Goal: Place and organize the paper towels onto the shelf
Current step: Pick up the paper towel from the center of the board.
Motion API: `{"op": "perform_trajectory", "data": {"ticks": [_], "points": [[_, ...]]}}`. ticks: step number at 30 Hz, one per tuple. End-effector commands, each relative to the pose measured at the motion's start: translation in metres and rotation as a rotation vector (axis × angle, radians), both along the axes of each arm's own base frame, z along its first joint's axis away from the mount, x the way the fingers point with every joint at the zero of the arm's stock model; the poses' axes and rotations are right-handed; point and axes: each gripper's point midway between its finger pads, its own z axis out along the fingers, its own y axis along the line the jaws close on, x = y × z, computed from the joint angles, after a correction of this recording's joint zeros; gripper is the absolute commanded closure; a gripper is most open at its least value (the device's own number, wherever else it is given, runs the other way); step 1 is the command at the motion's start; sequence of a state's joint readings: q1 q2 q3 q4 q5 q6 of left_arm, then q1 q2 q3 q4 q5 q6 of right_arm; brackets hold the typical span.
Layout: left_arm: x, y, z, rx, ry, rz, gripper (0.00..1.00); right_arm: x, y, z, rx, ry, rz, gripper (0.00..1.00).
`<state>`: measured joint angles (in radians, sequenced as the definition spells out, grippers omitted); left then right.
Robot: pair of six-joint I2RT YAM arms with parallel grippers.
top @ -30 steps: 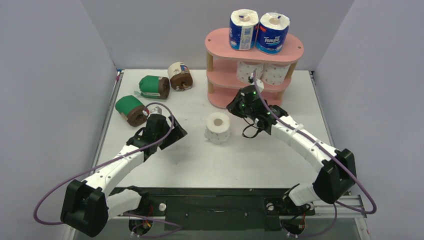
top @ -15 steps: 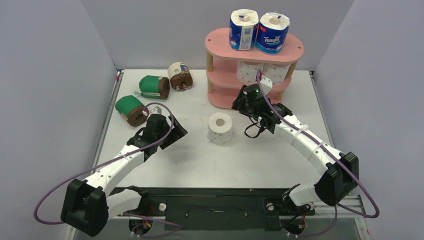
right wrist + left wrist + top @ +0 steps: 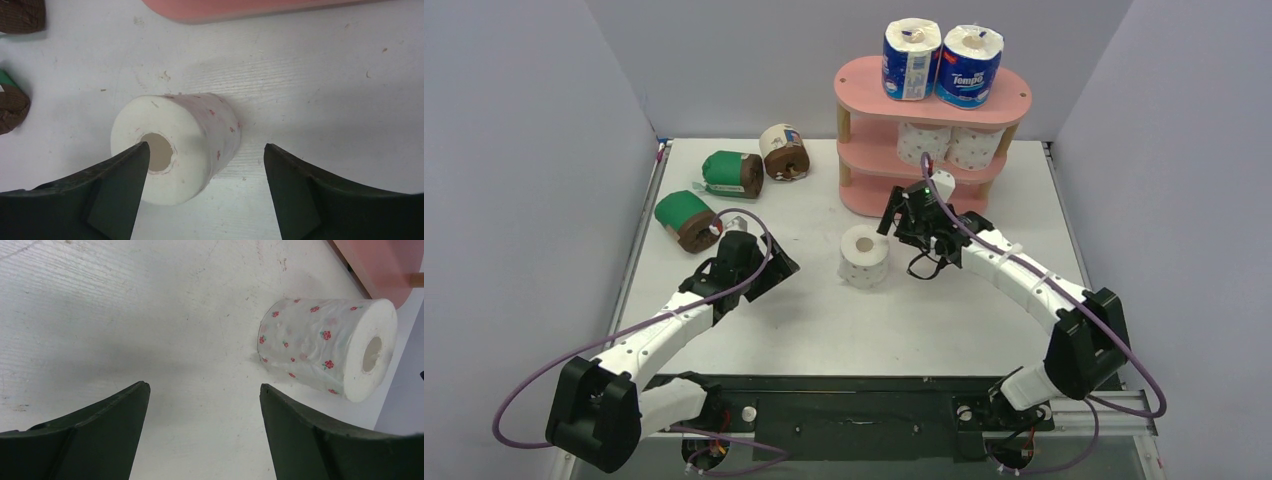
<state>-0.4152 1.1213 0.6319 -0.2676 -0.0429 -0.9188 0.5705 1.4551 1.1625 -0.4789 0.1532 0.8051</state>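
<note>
**Top view.** White table (image 3: 824, 330) with the pink three-tier shelf (image 3: 859, 85) at its far edge, right of centre. Carries two blue-white rolls (image 3: 911, 60) on the top board and two pink-dotted rolls (image 3: 922, 143) on the middle tier; lowest tier partly hidden behind the arm. Right arm reaching toward the shelf's front, left arm toward mid-table.

**Off the shelf.** Two green-wrapped rolls (image 3: 732, 172) and a cream-wrapped roll (image 3: 784, 151) lying on their sides at far left, plus the third dotted roll (image 3: 863, 256) near the shelf's foot. Stands on end, long axis vertical, core hole up (so a grasp from the side, across the round body, looks called for).

**Grippers.** Right gripper (image 3: 896, 213) just beside that roll on its right, fingers spread wide and holding nothing. In the right wrist view, roll off-centre, overlapped by one finger (image 3: 115, 185) rather than centred between the pair. Left gripper (image 3: 769, 262) likewise spread and empty, well apart on the roll's other side. Right arm clearly the nearer.
</note>
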Motion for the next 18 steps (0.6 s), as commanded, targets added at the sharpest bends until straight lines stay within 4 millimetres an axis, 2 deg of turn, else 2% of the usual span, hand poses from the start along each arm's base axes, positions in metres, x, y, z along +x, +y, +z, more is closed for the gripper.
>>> {"op": "perform_trajectory", "data": {"ticks": [1,6,13,18], "points": [[0.008,-0.006,0.013,-0.044,-0.055,0.001,0.21,0.002,0.006,-0.010,-0.068,0.046,0.026,0.21],[0.006,-0.007,0.008,-0.039,-0.042,-0.004,0.21,0.000,0.020,-0.015,-0.142,0.062,0.075,0.30],[0.004,-0.009,0.004,-0.041,-0.035,-0.011,0.21,0.002,0.027,-0.017,-0.153,0.070,0.089,0.42],[0.004,-0.009,0.003,-0.045,-0.038,-0.008,0.21,0.003,0.030,-0.025,-0.158,0.087,0.095,0.48]]}}
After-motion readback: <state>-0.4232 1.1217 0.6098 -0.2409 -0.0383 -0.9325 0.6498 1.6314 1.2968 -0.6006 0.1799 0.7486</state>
